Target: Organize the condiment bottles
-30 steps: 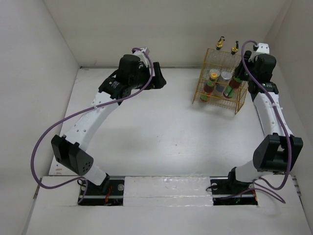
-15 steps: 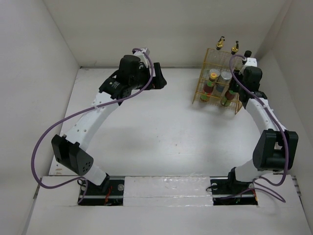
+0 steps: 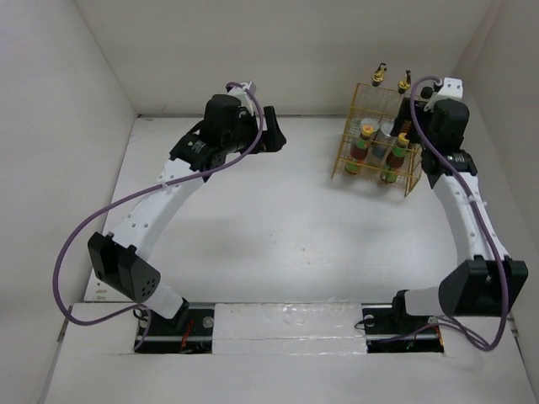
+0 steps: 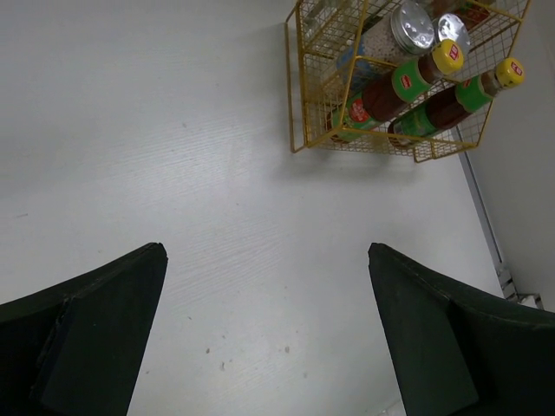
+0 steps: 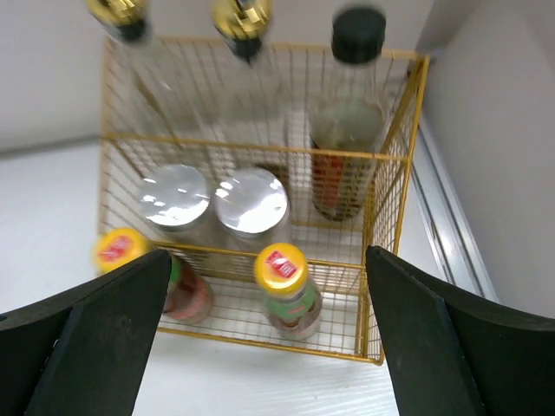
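Note:
In the right wrist view the condiment bottles stand in a yellow wire rack [image 5: 395,130]. Two yellow-capped red-sauce bottles [image 5: 282,269] [image 5: 121,251] stand in front. Behind them are two silver-topped shakers [image 5: 176,195] [image 5: 251,201]. At the back are a black-capped jar [image 5: 358,39] and two gold-pourer glass bottles [image 5: 121,13] [image 5: 241,17]. My right gripper [image 5: 267,260] hangs open above the front right bottle, its fingers wide of it and touching nothing. My left gripper [image 4: 267,251] is open over bare table, well left of the rack [image 4: 295,87].
The rack [image 3: 345,156] sits at the table's far right corner, close to the back and right walls. White walls close in the table on three sides. My left gripper [image 3: 276,130] hovers near the back wall at centre.
My right gripper carried a yellow-capped bottle down into the rack's front right, opened off it and drew back. The left gripper's jaws spread a little wider; that arm stayed put.

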